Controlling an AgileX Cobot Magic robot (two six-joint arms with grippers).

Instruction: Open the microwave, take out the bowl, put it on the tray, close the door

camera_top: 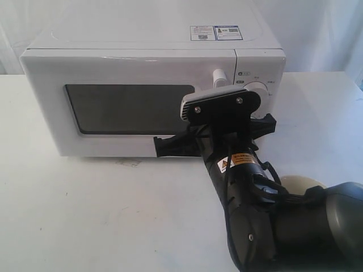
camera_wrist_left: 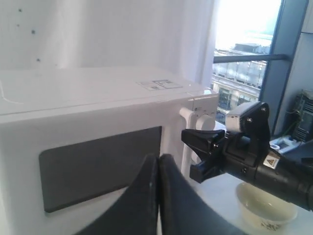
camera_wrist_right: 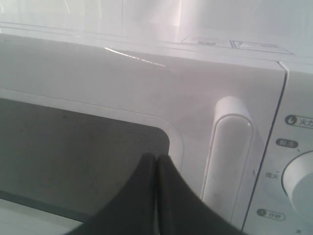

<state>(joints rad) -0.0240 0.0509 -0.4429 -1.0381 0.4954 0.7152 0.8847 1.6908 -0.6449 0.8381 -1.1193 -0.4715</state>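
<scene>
The white microwave stands at the back of the table with its door shut. My right gripper is shut on nothing, its tips close to the door at the corner of the dark window, just beside the vertical handle. My right arm reaches in from the front right. The cream bowl sits on the white surface to the right of the oven, behind that arm. My left gripper is shut and empty, left of the door. No tray can be told apart.
The two knobs' panel lies right of the handle. Stickers sit on the oven's top. A white curtain hangs behind. A window and building show in the left wrist view. The table is white.
</scene>
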